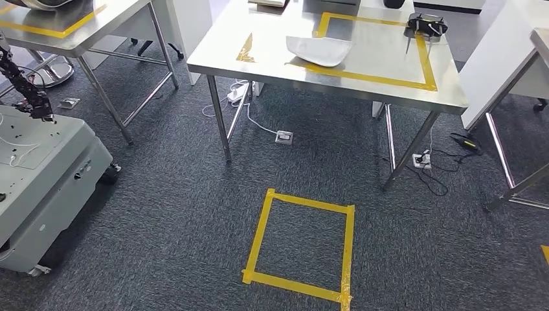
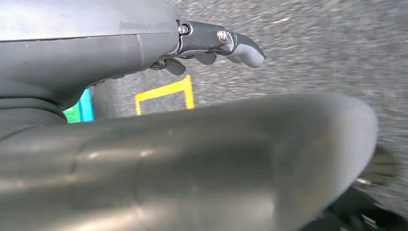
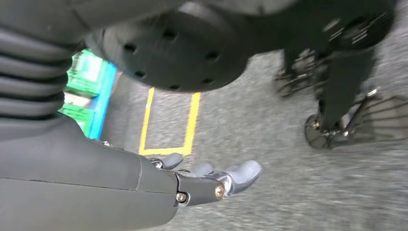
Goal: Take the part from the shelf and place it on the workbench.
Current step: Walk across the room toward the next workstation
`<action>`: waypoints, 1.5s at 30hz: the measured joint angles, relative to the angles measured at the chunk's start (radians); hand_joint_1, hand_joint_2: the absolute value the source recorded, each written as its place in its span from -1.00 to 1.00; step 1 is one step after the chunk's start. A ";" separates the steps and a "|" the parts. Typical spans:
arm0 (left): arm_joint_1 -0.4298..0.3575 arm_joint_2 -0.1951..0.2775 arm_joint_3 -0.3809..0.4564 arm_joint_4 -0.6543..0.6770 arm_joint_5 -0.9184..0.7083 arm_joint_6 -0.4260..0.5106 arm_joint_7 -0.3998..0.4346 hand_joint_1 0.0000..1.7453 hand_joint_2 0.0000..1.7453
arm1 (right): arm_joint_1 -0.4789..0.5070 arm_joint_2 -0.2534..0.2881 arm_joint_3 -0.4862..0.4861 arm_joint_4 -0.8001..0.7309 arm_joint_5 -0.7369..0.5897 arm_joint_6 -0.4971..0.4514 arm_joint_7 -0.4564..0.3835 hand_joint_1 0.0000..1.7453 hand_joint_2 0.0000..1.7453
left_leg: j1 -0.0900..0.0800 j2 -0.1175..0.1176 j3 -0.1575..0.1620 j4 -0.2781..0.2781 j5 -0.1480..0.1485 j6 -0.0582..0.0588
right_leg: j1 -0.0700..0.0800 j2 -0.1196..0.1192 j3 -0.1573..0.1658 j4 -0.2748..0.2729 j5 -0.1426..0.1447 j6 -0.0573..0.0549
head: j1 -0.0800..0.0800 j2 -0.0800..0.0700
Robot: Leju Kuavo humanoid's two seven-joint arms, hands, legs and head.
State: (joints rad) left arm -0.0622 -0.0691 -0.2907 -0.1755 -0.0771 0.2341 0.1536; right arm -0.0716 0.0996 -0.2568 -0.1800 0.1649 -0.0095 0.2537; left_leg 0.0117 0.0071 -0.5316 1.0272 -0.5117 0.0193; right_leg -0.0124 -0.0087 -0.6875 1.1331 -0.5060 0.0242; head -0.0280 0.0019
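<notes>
Both hands hang low over the carpet, well short of the table. The right hand (image 3: pixel 211 180) has its fingers stretched out and apart, with nothing in them. The left hand (image 2: pixel 211 43) also looks empty with its fingers loosely apart, though a big blurred grey shape, probably its own thumb, blocks much of that view.

Ahead on the floor is a yellow tape square (image 1: pixel 301 246), and beyond it stands the workbench (image 1: pixel 259 61). A pale curved part (image 1: pixel 319 50) lies on it, at the near left corner of a taped rectangle and over the rectangle's near line. Its long axis runs roughly along the table's near edge. It lies straight ahead of the robot and about as far from one hand as from the other. If this is the task's part, it is already set down.

A dark object (image 1: pixel 425 26) sits at the rectangle's far right corner, too small to make out. The table's far edge is cut off.
</notes>
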 joint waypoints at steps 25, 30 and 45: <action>-0.047 0.010 -0.020 -0.011 -0.065 -0.051 -0.018 -1.00 -1.00 | -0.040 0.014 0.104 0.001 0.121 0.036 -0.045 -1.00 1.00 | 0.002 -0.011 0.054 -0.007 -0.040 -0.058 | 0.004 -0.007 0.038 -0.116 0.118 -0.029 | -0.001 0.000; -0.039 0.019 -0.003 -0.010 0.007 -0.041 -0.020 -1.00 -1.00 | -0.010 -0.006 0.107 0.002 0.096 0.025 -0.030 -1.00 1.00 | 0.002 -0.002 0.012 -0.015 -0.002 -0.006 | -0.002 -0.002 0.009 -0.044 0.040 -0.002 | 0.003 0.000; 0.006 0.058 0.030 -0.005 -0.011 -0.016 0.001 -1.00 1.00 | 0.016 -0.013 0.041 0.000 0.029 -0.062 0.012 -1.00 1.00 | 0.006 0.002 -0.126 0.034 0.063 -0.055 | 0.014 -0.002 0.229 -0.181 -0.020 -0.057 | 0.006 0.000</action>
State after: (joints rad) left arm -0.0566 -0.0111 -0.2604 -0.1801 -0.0880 0.2179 0.1545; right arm -0.0554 0.0870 -0.2156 -0.1801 0.1940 -0.0718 0.2655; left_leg 0.0176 0.0086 -0.6580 1.0608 -0.4483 -0.0359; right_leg 0.0012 -0.0102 -0.4581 0.9519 -0.5260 -0.0325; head -0.0222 0.0019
